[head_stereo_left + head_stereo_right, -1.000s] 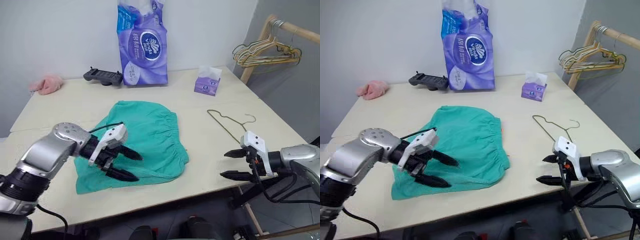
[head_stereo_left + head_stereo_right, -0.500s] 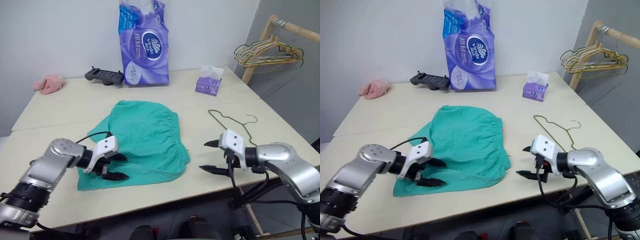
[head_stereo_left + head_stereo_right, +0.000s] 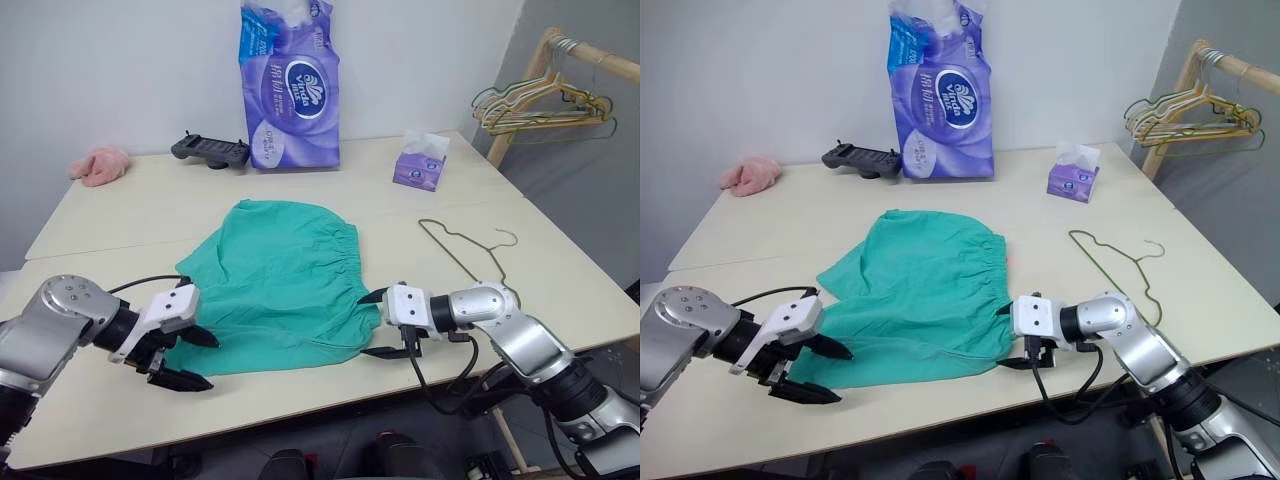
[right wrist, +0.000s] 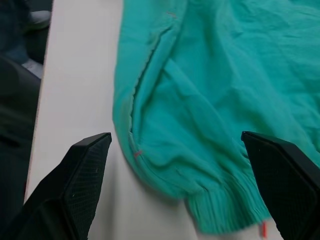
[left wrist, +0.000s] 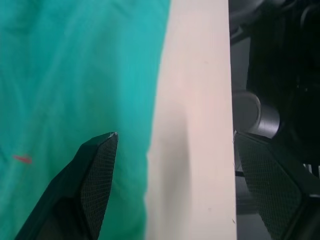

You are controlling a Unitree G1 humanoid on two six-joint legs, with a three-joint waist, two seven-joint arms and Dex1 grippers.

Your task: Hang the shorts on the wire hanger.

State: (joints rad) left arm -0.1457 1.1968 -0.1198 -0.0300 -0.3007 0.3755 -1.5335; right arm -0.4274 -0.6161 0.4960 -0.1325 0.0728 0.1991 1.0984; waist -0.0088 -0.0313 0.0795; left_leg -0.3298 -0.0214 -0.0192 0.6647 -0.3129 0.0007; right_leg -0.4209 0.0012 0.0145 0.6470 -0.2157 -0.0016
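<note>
Lying flat on the table (image 3: 120, 205), the shorts (image 3: 280, 285) are flanked by the left gripper (image 3: 180, 360) and right gripper (image 3: 380, 325), fingers apart. Next, both corners should be gripped; the wire hanger (image 3: 462, 248) is untouched nearby.

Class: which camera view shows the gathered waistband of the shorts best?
The right wrist view: the shorts fill much of it, with the ribbed waistband corner between the open fingers. The eye views show the whole garment from farther off on the table; the left wrist view shows plain fabric at one edge.
</note>
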